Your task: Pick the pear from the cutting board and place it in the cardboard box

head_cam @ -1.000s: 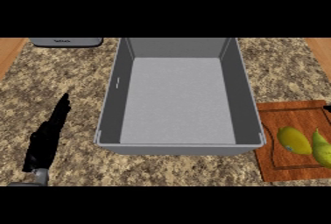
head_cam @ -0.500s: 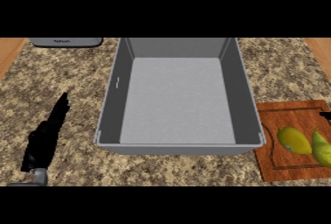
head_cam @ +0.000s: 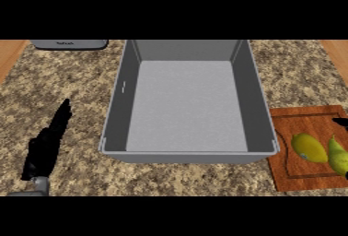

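- Speckled brown granite counter fills the head view, with strips of bare wood at its far left and far right corners.
- At the middle stands the box, grey, rectangular and open-topped, its long sides running away from the viewer; its pale floor holds nothing.
- Just right of the box, almost touching its near right corner, lies a reddish wooden cutting board with a groove near its rim; the picture's right edge cuts it off.
- On the board, right of the box's near corner, lie two fruits side by side: a yellow-green oval one, and right of it the green pear, narrow end pointing away, partly cut off by the picture's edge. Neither one is in the box.
- Left of the box, well apart from it, the left hand rests over the counter, black, its fingers straight and pointing away, holding nothing; a bit of grey forearm shows below it.
- Beyond the box's far left corner sits a grey appliance, only its near edge in view.
- A small dark tip shows at the picture's right edge; it belongs to the right hand.
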